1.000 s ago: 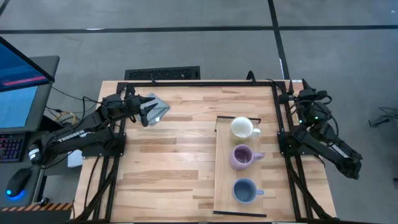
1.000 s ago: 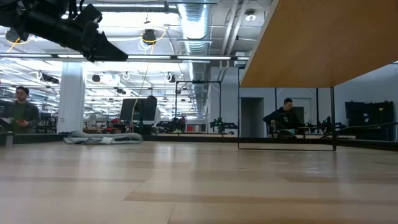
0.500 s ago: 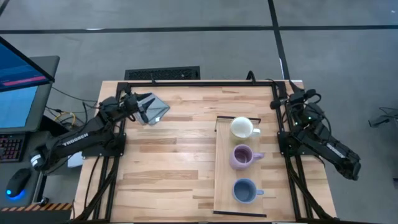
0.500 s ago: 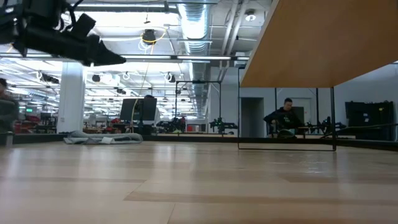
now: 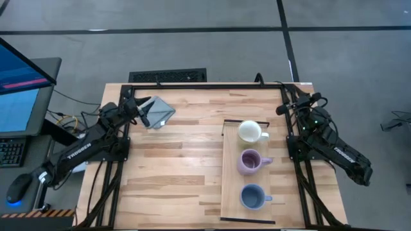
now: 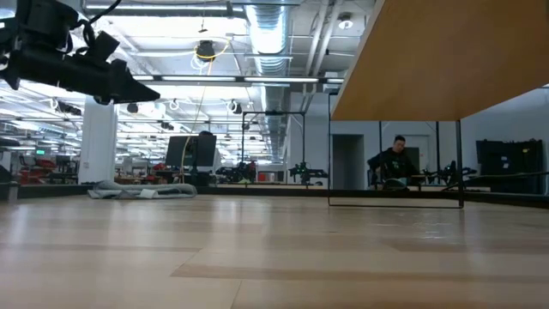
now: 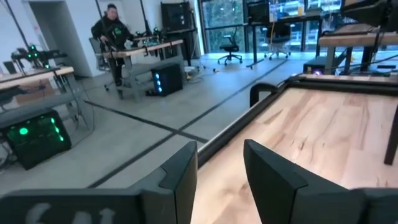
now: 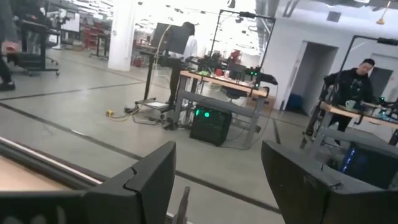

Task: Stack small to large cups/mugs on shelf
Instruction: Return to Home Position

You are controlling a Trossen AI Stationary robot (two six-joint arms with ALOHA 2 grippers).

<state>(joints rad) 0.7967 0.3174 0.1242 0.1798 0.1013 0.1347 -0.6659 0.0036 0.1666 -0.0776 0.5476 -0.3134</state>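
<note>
Far left, along the edge of the worktop (image 5: 173, 167): the left arm (image 5: 83, 144), drawn back. At its tip the left gripper (image 7: 219, 147), up in the air near the back-left corner, just beside a grey folded cloth (image 5: 164, 114). Fingers parted, nothing between them, bare wood visible through the gap in the left wrist view. In the low view, high at the upper left, clear of the surface.

Right of centre: the shelf (image 5: 230, 173), a pale plank running front to back. Seen from beneath in the low view, raised on a thin dark frame. On it, three mugs in a single row, upright, mouths up, handles all to the right, none touching another. At the far end the cream-white mug (image 5: 249, 131), in the middle the lavender mug (image 5: 249, 162), nearest the front the blue mug (image 5: 252, 196).

Far right: the right arm (image 5: 334, 151), outside the worktop's right rail, well apart from the mugs. At its tip the right gripper (image 8: 219, 149), released, fingers wide, holding nothing, facing the room. Beyond, a seated person (image 6: 393, 161) at a desk.
</note>
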